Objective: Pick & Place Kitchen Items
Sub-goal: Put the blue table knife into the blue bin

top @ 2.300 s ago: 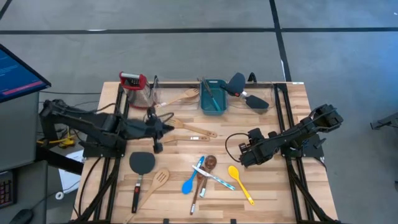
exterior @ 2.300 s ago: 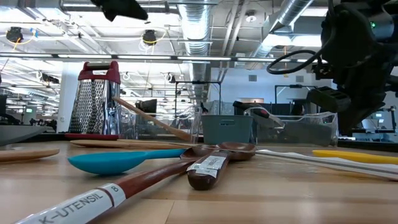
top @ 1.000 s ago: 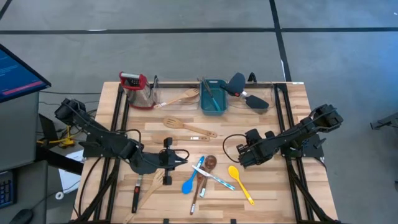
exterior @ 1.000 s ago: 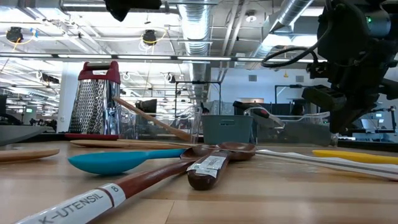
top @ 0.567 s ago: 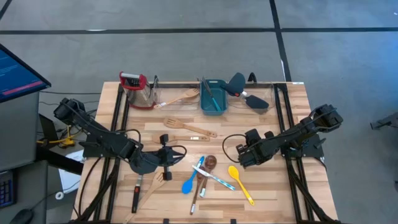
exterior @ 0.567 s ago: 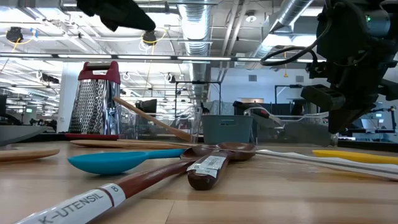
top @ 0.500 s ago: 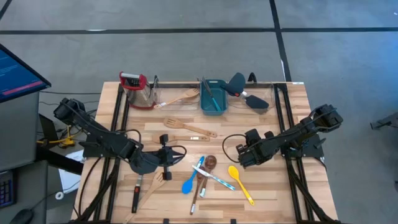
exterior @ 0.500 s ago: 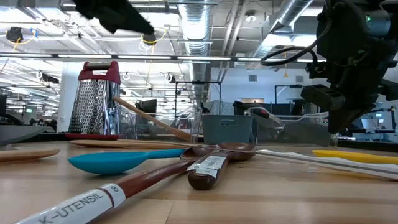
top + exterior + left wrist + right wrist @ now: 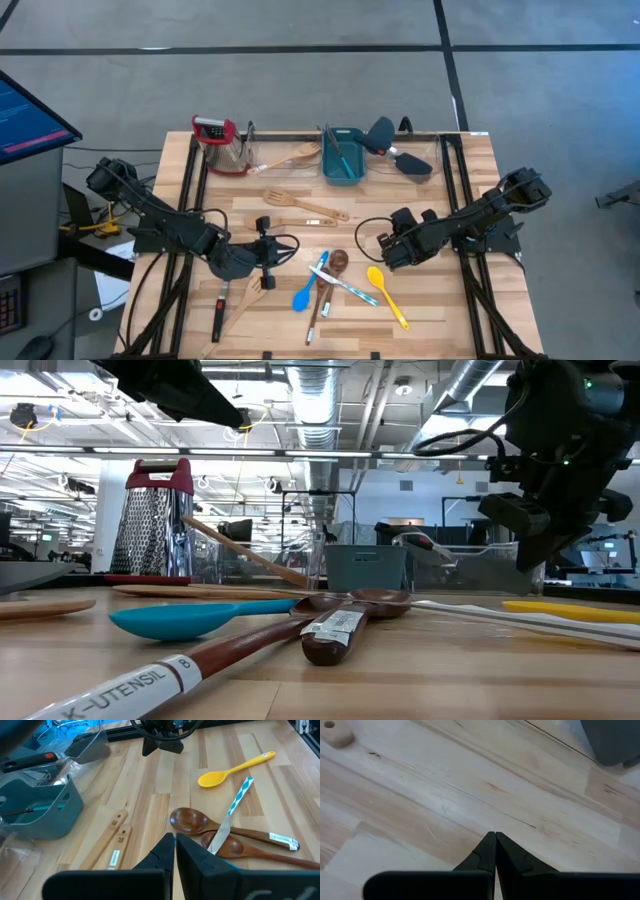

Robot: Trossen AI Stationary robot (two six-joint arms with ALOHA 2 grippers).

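High view: left gripper (image 9: 268, 251) and right gripper (image 9: 383, 251) hover empty, jaws closed. Between them lie one blue spoon (image 9: 303, 294), one yellow spoon (image 9: 386, 294) and two brown spoons (image 9: 334, 268), their long axes diagonal.

Low view: only here a handle label (image 9: 152, 684) is legible (K-UTENSIL).

Left wrist view: both brown bowls point toward the teal tub (image 9: 37, 811).

Right wrist view: bare table (image 9: 470, 795) ahead of the pressed-together fingers.
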